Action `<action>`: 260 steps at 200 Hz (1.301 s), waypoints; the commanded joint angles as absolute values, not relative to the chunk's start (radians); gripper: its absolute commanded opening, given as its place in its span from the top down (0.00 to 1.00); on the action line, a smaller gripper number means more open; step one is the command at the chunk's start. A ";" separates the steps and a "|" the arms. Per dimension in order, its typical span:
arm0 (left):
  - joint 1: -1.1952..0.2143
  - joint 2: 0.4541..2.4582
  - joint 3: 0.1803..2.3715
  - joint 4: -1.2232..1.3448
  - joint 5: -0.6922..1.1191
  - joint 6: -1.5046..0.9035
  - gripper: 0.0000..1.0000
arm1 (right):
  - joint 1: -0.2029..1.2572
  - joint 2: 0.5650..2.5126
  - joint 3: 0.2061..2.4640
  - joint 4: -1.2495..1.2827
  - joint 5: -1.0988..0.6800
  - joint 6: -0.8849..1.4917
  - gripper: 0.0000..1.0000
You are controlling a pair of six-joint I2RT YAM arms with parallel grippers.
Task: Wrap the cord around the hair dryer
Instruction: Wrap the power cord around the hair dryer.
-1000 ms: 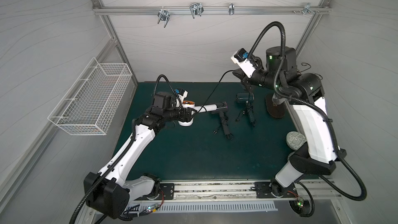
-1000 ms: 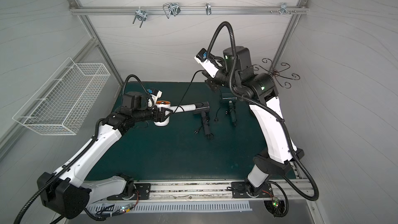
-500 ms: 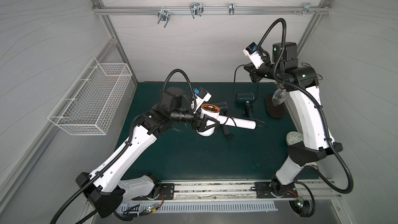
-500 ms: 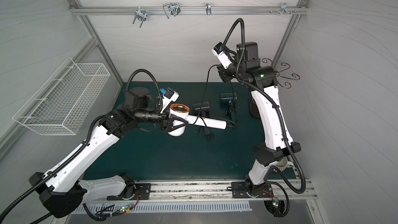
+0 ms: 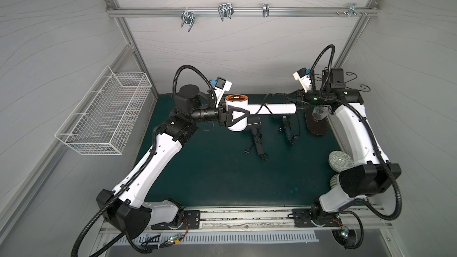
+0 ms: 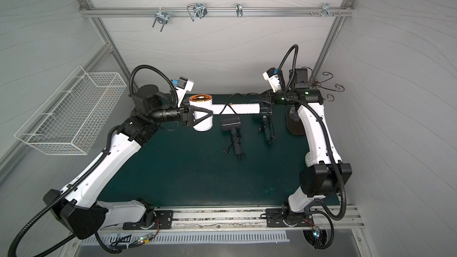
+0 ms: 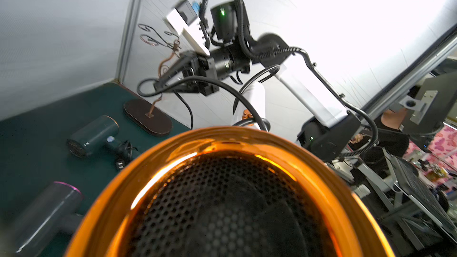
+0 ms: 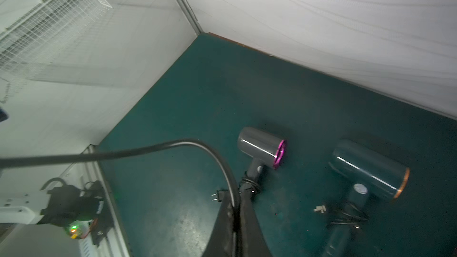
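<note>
Green desk. Top view: hair dryer now raised mid-frame, handle swung rightward; left hand clamps its head. Left wrist: right hand, dropped to the handle end, pinches cord. Right wrist: cord arcs leftward. Likely mid-turn.

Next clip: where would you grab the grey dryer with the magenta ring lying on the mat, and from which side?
Probably its bare barrel, from above, jaws across the round sides: it lies sideways on the mat, and wrapped cord clutters the handle.
</note>
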State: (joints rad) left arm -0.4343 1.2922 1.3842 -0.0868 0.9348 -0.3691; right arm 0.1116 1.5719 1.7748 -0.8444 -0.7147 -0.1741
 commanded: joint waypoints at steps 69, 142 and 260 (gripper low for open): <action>-0.310 1.347 1.434 0.192 0.711 -0.498 1.00 | 0.182 1.368 1.493 -0.703 -0.899 -0.017 1.00; -0.264 1.439 1.494 -0.054 0.522 -0.336 1.00 | 0.352 1.335 1.570 -0.856 -0.824 -0.098 1.00; -0.277 1.466 1.426 -0.379 0.413 -0.109 1.00 | 0.454 1.485 2.149 -1.153 -0.547 -0.286 1.00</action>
State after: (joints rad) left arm -0.2966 1.4940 1.4425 -0.3099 0.5350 -0.1860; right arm 0.4469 1.4910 2.0754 -1.1007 -0.5610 -0.2108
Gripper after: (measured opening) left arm 0.771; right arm 0.069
